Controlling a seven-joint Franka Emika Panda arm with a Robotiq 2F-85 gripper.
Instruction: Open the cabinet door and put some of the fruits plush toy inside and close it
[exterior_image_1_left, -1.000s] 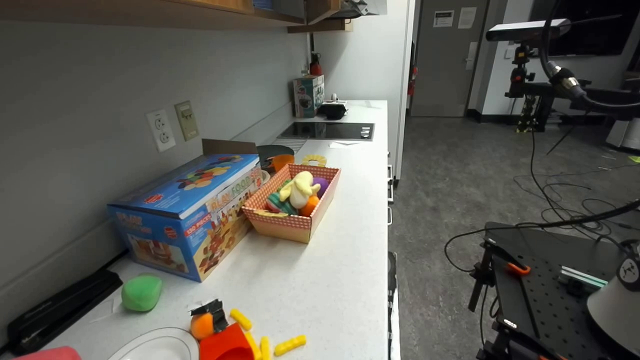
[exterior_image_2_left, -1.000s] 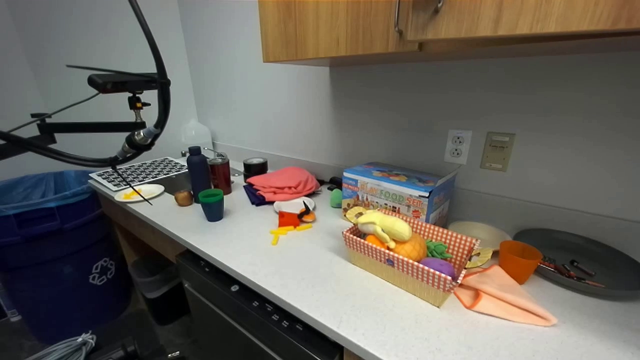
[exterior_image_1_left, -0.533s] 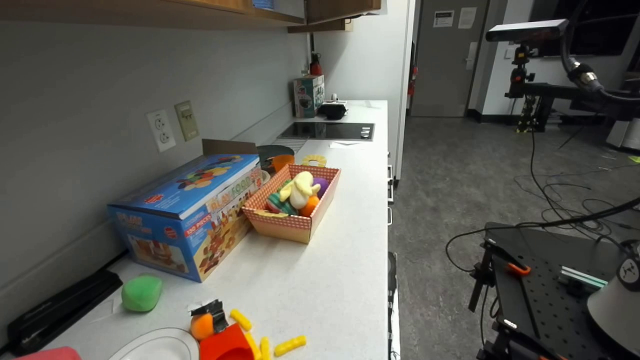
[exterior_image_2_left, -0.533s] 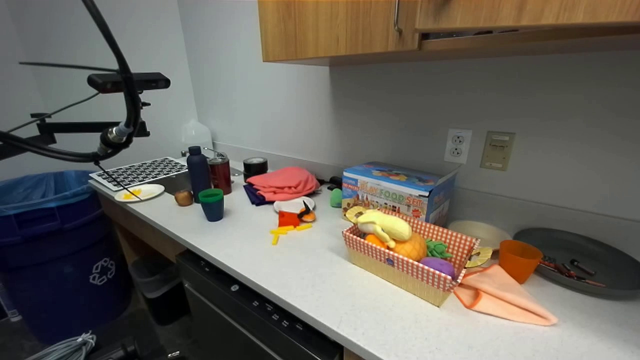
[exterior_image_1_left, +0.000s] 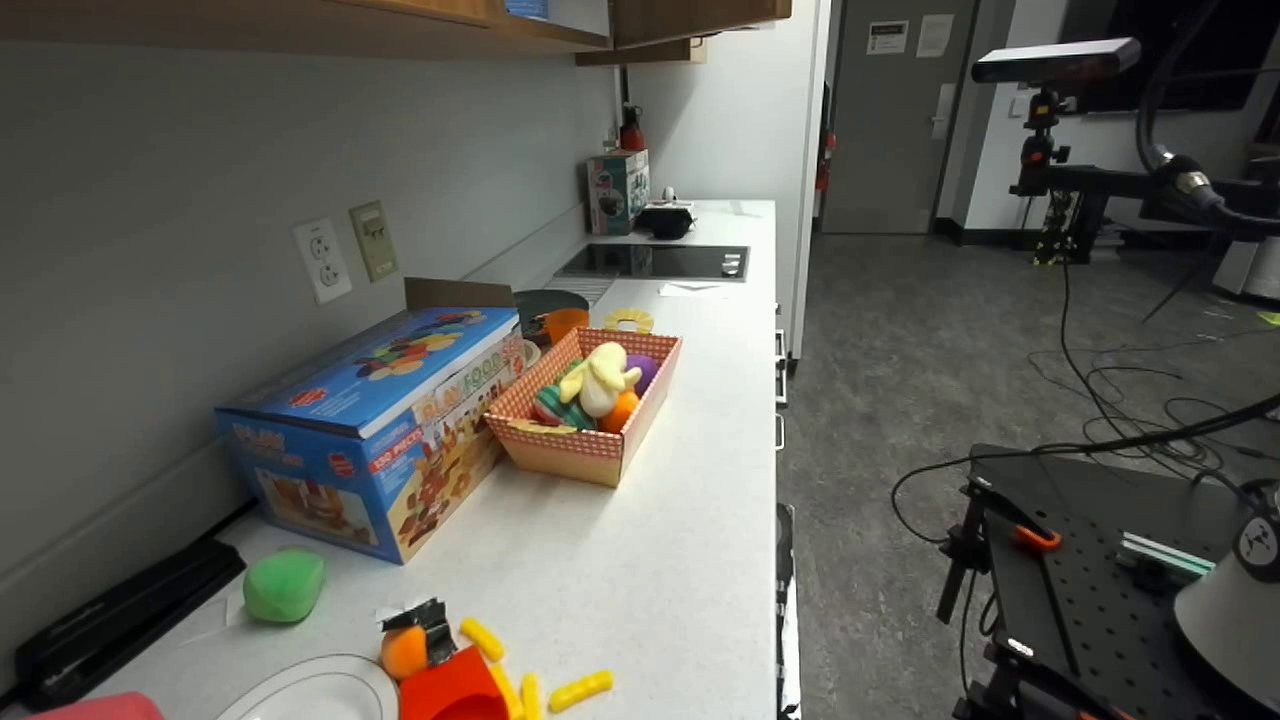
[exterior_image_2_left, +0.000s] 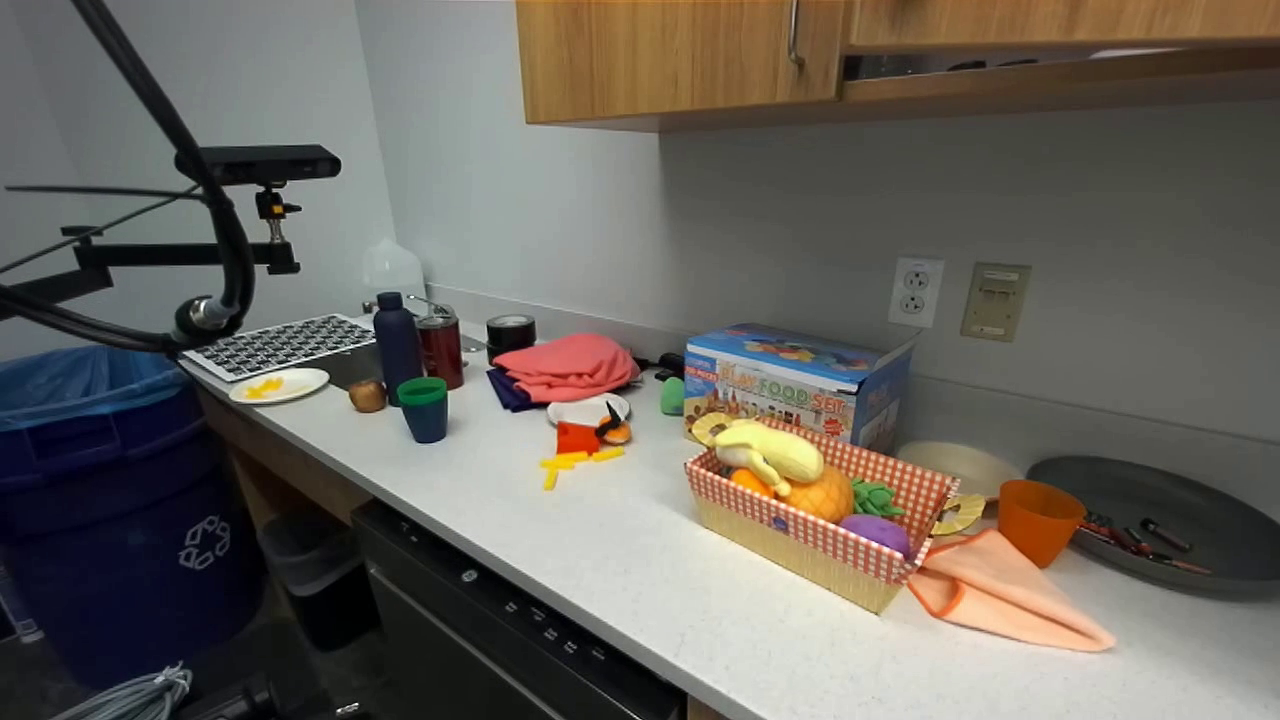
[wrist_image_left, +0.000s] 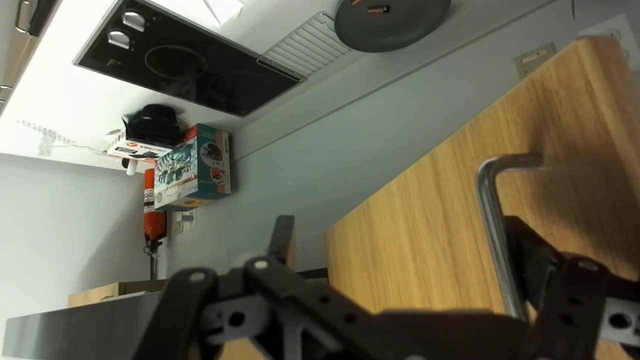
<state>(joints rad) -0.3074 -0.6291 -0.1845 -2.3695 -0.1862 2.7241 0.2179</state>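
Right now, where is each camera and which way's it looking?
Wrist view: sits on the robot's wrist, facing the cabinet door and its handle; the open gripper shows.
In an exterior view: sits nearer the red toy, facing along the counter to the cooktop; the robot's white base shows.
In an exterior view: sits nearer the basket, facing the wall and dark blue bottle; maybe only the robot's black cable shows.
Both exterior views share the basket, its plush fruits and the play-food box.

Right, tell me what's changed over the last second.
The cabinet door has swung farther open, away from the wall, and the black cable has drawn back the same way. Whether anything was grasped or released, earlier pictures don't show. The plush fruits in the basket stayed put.
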